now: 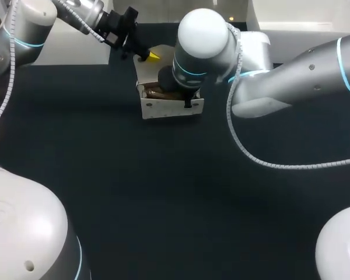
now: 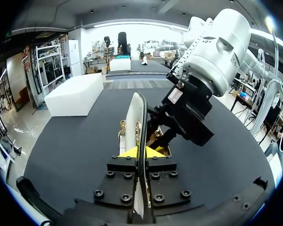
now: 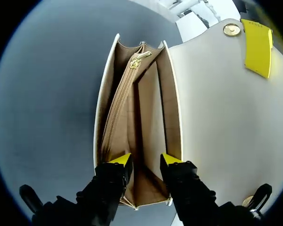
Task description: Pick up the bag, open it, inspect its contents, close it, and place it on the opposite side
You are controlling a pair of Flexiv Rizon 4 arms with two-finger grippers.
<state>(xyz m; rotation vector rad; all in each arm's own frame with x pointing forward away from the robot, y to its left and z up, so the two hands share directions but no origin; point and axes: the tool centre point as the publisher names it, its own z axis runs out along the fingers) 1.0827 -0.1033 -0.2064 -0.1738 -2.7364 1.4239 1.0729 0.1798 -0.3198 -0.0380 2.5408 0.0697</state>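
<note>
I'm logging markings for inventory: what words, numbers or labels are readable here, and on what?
Nothing can be read.
White sticker on the right arm, near its wrist: print too small to read.
On the bag: no lettering shows on flap or lining.

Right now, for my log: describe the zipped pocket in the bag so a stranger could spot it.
On the dark table stands a white bag, its flap held by the left gripper. Inside its open top, under the right gripper, the zipped pocket runs down the middle of the tan lining; only it has a zip and gold pull.
</note>
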